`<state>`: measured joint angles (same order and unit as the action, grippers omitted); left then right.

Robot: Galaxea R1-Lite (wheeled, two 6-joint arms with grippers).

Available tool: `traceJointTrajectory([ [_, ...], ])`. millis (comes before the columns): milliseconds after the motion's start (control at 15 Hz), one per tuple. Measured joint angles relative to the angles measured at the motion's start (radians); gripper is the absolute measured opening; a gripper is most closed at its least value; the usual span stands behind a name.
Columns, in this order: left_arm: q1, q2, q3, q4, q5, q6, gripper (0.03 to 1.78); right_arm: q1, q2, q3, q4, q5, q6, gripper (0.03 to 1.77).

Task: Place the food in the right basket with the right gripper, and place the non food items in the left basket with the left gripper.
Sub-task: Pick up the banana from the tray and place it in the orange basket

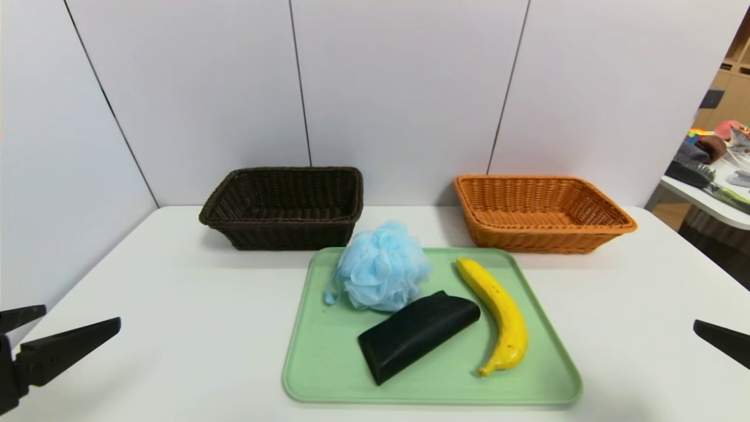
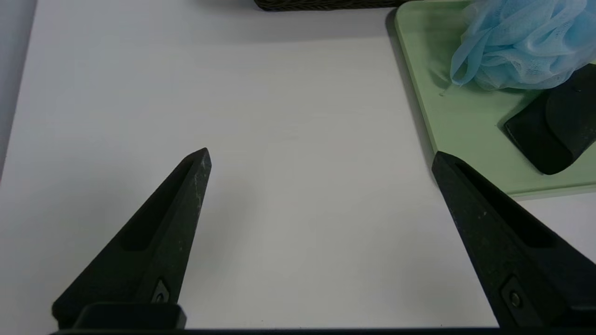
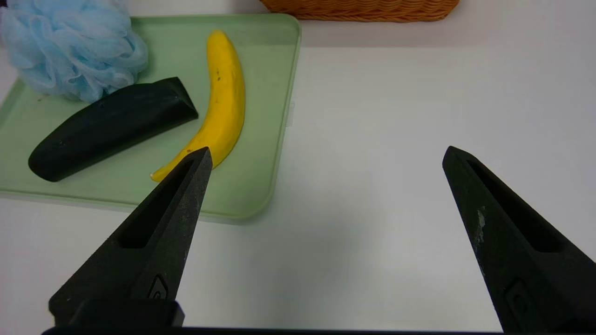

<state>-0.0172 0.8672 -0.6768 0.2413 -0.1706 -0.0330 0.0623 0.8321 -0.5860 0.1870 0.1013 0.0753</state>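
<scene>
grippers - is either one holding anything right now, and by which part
Nothing is held. The left gripper and right gripper are both open and empty over the table.

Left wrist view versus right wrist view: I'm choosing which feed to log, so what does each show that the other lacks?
Only the left wrist view: the open left gripper above bare table and an edge of the dark basket. Only the right wrist view: the open right gripper, the banana and an edge of the orange basket. Both: the green tray, the blue puff, the black case and the white table.
</scene>
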Motion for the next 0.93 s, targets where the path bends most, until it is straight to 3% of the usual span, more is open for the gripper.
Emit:
traceJointTrajectory([
  [267, -0.081, 0.202, -0.085, -0.001, -0.011, 0.017, 1.69, 0.002, 0.185, -0.059, -0.004, 0.016, -0.005, 1.71],
  [533, -0.189, 0.367, -0.151, -0.009, -0.011, 0.013, 1.69, 0.032, 0.281, -0.087, 0.0, 0.12, -0.031, 1.71],
  [800, -0.27, 0.436, -0.188, -0.01, -0.023, 0.014, 1.69, 0.094, 0.341, -0.106, 0.002, 0.13, -0.031, 1.71],
  [933, -0.285, 0.469, -0.2, -0.021, -0.061, 0.015, 1.69, 0.115, 0.37, -0.115, 0.002, 0.13, -0.031, 1.71],
])
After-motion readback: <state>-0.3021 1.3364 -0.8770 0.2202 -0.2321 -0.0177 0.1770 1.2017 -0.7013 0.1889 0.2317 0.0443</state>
